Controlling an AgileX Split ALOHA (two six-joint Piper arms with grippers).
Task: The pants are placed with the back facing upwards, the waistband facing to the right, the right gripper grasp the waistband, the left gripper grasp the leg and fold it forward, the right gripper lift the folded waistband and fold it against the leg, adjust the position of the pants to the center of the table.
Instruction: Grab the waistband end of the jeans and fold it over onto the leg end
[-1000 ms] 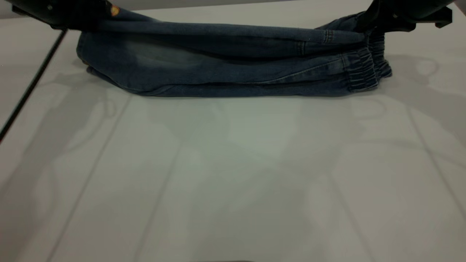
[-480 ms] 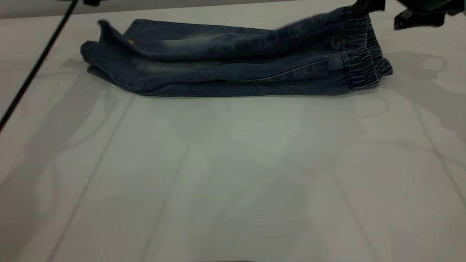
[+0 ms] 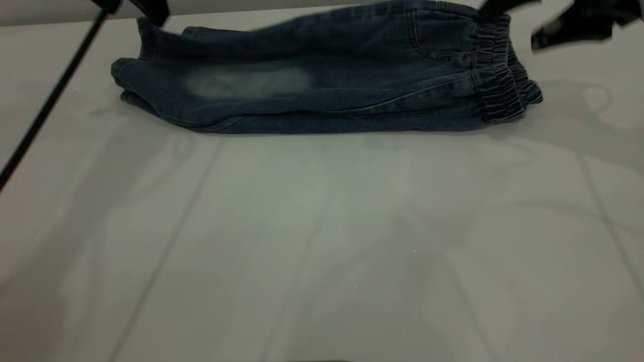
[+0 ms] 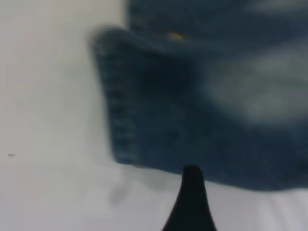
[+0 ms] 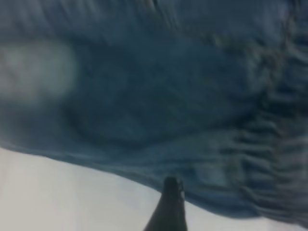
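At the exterior view's 10 o'clock, the left gripper (image 3: 151, 9) sits just above the hem end of the pants (image 3: 322, 93); you see only a dark tip of it at the top edge, and it is apart, not clamped on cloth. Its wrist view shows one dark fingertip (image 4: 191, 202) just off the stitched hem of the leg (image 4: 159, 106), with a speck of orange print near the fold.

The pants lie folded lengthwise on the table (image 3: 322, 241), toward 12 o'clock from its middle, hems at 9 o'clock and the elastic waistband (image 3: 495, 80) at 3 o'clock. Treat the denim as soft but weighty: it will drape and slump, and stacked layers may slide over one another. Your best holds are probably the thick gathered waistband and the stitched hem, which resist slipping.

At 1 o'clock the right gripper (image 3: 508, 7) hangs blurred above the waistband corner; it is open. Its wrist view looks at a slant onto the gathered elastic, one fingertip (image 5: 169, 207) near the cloth edge
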